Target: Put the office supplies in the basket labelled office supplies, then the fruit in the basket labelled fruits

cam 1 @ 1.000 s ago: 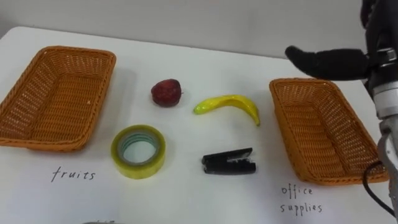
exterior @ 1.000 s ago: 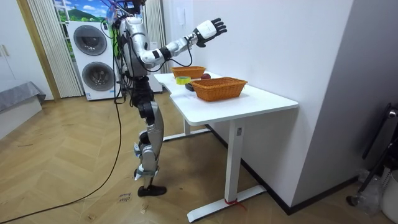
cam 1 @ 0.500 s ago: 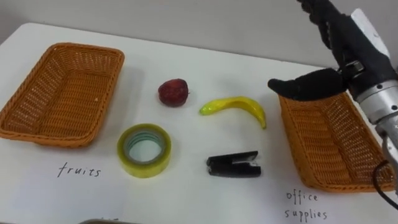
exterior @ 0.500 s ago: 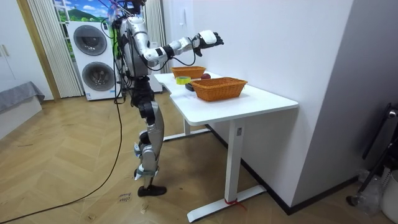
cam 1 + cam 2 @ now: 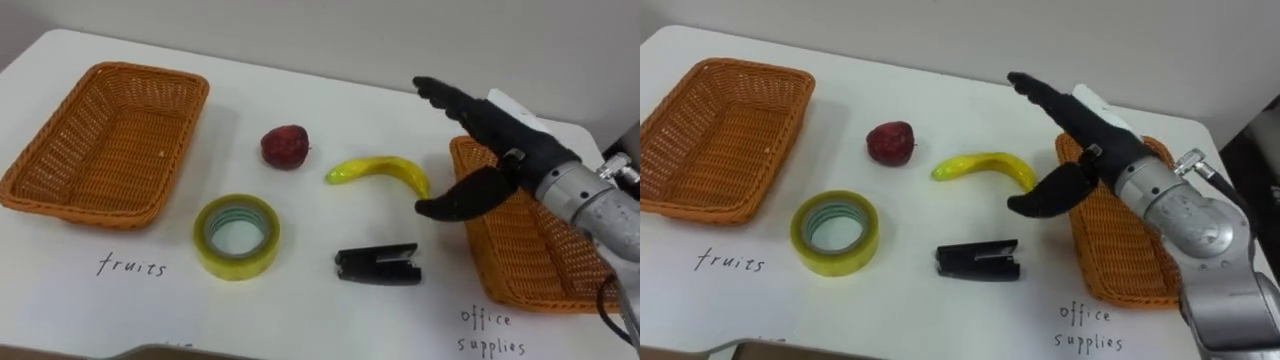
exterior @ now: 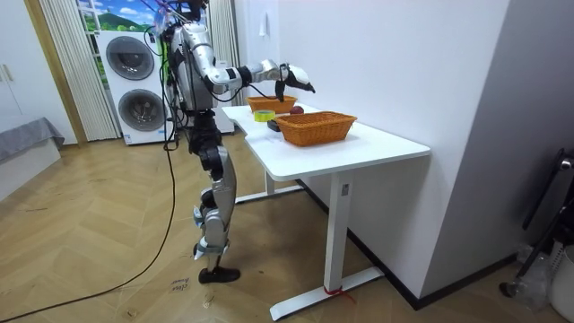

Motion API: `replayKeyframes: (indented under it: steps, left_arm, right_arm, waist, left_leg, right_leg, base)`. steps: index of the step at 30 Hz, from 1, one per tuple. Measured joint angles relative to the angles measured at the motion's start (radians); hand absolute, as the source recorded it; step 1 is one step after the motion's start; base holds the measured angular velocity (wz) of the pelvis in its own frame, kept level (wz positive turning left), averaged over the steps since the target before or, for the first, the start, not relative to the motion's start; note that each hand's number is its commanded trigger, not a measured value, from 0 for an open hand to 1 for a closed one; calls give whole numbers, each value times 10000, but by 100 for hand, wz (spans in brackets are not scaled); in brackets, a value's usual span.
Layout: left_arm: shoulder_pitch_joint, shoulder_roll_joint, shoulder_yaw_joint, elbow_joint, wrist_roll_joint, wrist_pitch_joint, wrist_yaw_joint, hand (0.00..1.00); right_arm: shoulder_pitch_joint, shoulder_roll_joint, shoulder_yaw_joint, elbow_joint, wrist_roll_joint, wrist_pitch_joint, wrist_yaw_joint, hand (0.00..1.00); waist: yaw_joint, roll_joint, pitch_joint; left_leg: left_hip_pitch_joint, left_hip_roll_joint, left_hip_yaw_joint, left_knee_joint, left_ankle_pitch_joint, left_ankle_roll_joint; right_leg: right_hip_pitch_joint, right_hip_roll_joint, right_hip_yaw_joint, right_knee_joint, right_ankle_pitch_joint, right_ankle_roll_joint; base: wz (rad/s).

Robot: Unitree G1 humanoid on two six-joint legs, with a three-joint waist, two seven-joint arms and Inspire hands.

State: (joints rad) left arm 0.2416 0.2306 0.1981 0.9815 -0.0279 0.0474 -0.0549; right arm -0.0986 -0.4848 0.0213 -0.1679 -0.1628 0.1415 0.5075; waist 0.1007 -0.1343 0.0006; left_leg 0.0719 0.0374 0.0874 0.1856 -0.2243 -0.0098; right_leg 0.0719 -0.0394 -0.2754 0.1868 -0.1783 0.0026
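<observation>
so, meet the banana from above with the fingers wide

right now the right hand (image 5: 515, 160) hovers over the table (image 5: 330, 110) with its fingers straight and the thumb spread, holding nothing. its thumb tip hangs just beside the right end of the banana (image 5: 385, 170), at the near edge of the right basket (image 5: 550, 265). everything waits unsorted on the table: the red apple (image 5: 285, 147) left of the banana, the tape roll (image 5: 237, 236) and the black stapler (image 5: 378, 266) nearer the robot. both baskets are bare.

the banana looks like the likely target, though the stapler is near too. to take it well, the hand should shift left until the palm sits over the curved middle, not the tip, then lower with the fingers on the far side and the thumb on the near side. closing at the tip would probably spin the fruit away. once lifted, it has to cross over the apple and tape to the left basket (image 5: 90, 205), so carry it high.
</observation>
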Motion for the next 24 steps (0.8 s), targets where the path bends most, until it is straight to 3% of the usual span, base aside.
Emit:
replayKeyframes:
  steps: [4, 16, 24]
  left_arm:
    - [-78, 159, -178, 27, -2, 0, -28, 0]
    - [-125, 227, -635, 79, -4, 166, 13, 0]
    - [-274, 232, -685, 161, -5, 172, 28, 0]
  right_arm:
    - [1, 0, 11, 36, -109, 39, 384, 0]
    - [15, 2, 381, 59, -129, 136, 1569, 0]
    - [15, 13, 386, 44, -401, 333, 2252, 0]
  waist:
    - [131, -56, 29]
    - [177, 30, 87]
    - [409, 34, 78]
  left_leg:
    - [-66, -13, -83, 43, 1, 1]
    - [-115, -25, -129, -25, 0, 2]
    - [-144, -21, -136, 13, 1, 2]
  right_leg:
    - [-3, -10, -12, -14, 0, 0]
    - [-27, -8, -26, -9, 3, -1]
    - [-67, 6, -28, -18, 3, -1]
  base:
    - [5]
    - [0]
    - [0]
